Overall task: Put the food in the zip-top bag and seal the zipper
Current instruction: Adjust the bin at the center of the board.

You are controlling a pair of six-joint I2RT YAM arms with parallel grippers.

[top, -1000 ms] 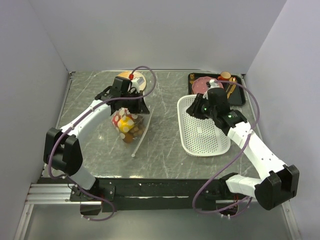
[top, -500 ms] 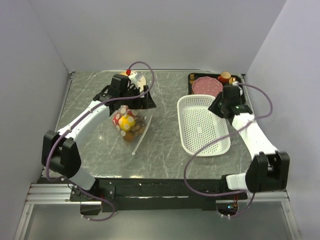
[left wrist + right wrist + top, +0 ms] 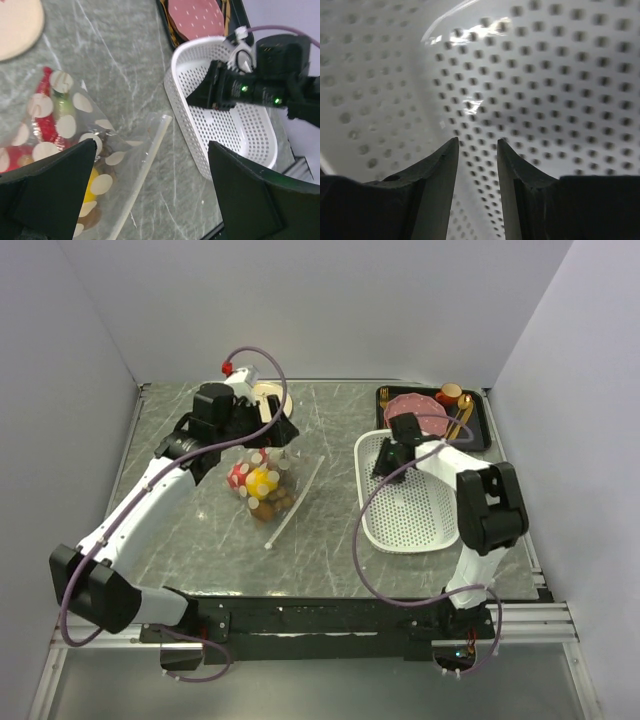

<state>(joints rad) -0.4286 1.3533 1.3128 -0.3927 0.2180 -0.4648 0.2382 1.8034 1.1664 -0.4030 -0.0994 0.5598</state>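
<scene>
from above, the zip-top bag (image 3: pixel 285 462) lies on the bench (image 3: pixel 200 550) left of centre. the food (image 3: pixel 256 492) is bunched inside it: a yellow fruit (image 3: pixel 262 480), red pieces (image 3: pixel 238 476) and brown nuts (image 3: pixel 272 506). the zipper (image 3: pixel 296 502) runs as a straight white strip along the bag's right edge, from upper right to lower left; whether it is pressed closed i cannot tell. the left claw (image 3: pixel 272 437) hangs over the bag's upper end, but the top view hides how it stands.

the left wrist view settles that. its fingers (image 3: pixel 55 190) sit at the lower corners of the frame, spread wide and pinching nothing, with the bag under the left one and the zipper crossing the gap.

that view also catches the right claw (image 3: pixel 202 97) side-on inside the white basket (image 3: pixel 190 145). only the right wrist view shows its fingers (image 3: pixel 437 170): a narrow gap apart, empty, close over the basket's perforated floor. in the top view's upper right, a black tray (image 3: pixel 481 428) with a pink plate (image 3: pixel 412 403) sits just beyond the basket.
</scene>
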